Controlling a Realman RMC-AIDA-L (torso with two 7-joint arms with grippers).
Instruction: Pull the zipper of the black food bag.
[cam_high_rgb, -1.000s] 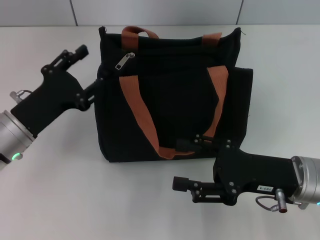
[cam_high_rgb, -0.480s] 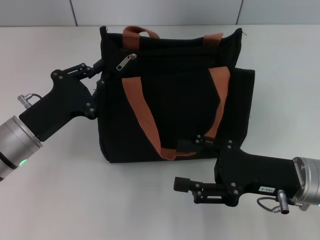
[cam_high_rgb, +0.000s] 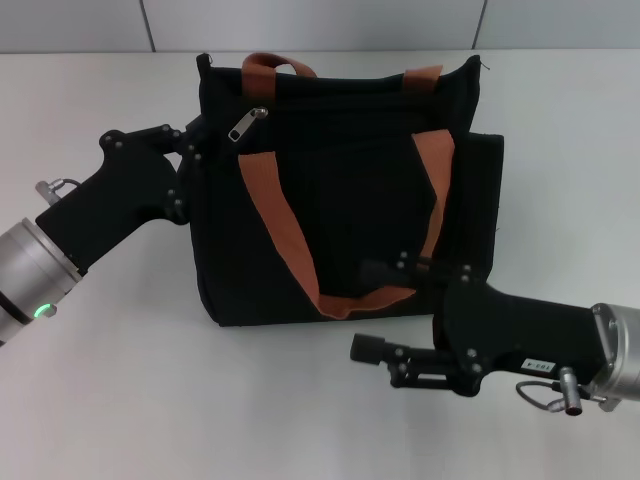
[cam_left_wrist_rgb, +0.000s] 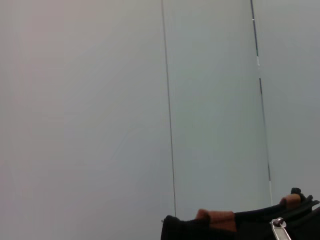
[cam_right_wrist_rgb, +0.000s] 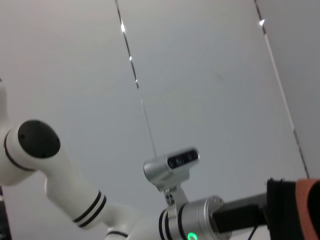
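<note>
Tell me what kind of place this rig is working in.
Probably a lab or test bench: a bare white table against a plain grey panelled wall, holding only the black food bag, with the left gripper and right gripper at it.

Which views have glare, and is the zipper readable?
Head view: even light, soft shadows, zipper readable against the black food bag, left tool beside it. Left wrist view: the bag's top edge and the zipper pull show. Right wrist view: bright glints on wall seams.

The left arm reaches in from the left, its pincer (cam_high_rgb: 193, 145) pointing right with fingers nearly closed. The right arm comes in low from the right, its pincer (cam_high_rgb: 368, 310) pointing left, fingers wide apart.
</note>
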